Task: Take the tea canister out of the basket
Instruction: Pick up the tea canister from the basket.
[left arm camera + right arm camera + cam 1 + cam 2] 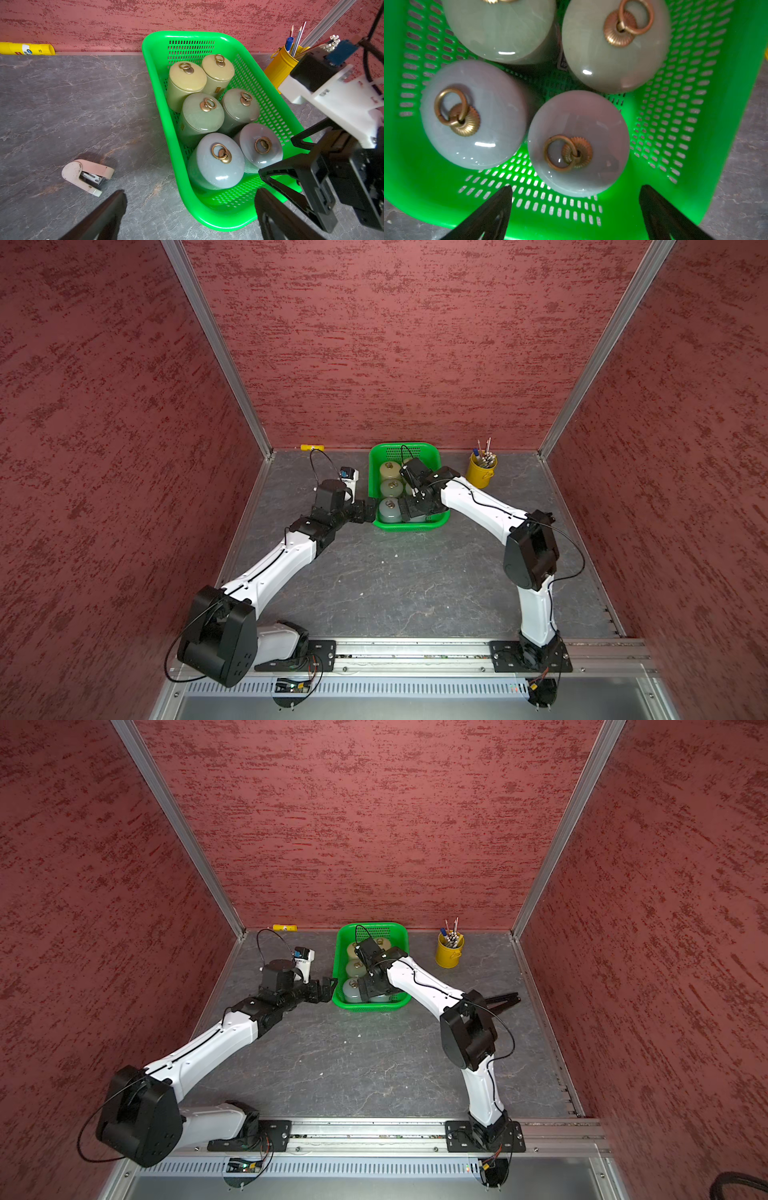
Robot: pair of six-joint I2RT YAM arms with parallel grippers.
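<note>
Basket [374,489] [338,969] at twelve o'clock on the table [395,580], hard by the back wall, and six jars stand upright inside, lids on, two by three. Beige pair [187,76] at the basket's twelve o'clock end, green pair [201,112] in the middle. Down at the six o'clock end stands the canister [259,145] [578,143], in the five o'clock corner on the mesh floor, with its grey twin [216,164] [388,508] just beside it at nine o'clock.

Right gripper [409,510] [370,990] [576,188] hangs over that corner and hides the canister in both top views. Its jaws are released and spread wide. In the left wrist view the black fingers [280,172] flank the lid. The right wrist view has both tips short of the lid and clear of it, so nothing is grasped.

Left gripper [361,510] [322,988] [191,193] waits outside the basket, just beside its nine o'clock wall near the six o'clock end. Its jaws are released wide too and hold nothing. I cannot tell whether it touches the wall.

Yellow bucket [480,475] [278,64] of pens stands at one o'clock on the table, apart from the basket. Glue stick [311,447] lies at eleven o'clock along the back wall. A stapler [87,174] lies on the table at the basket's nine o'clock side, seen only in the left wrist view.
</note>
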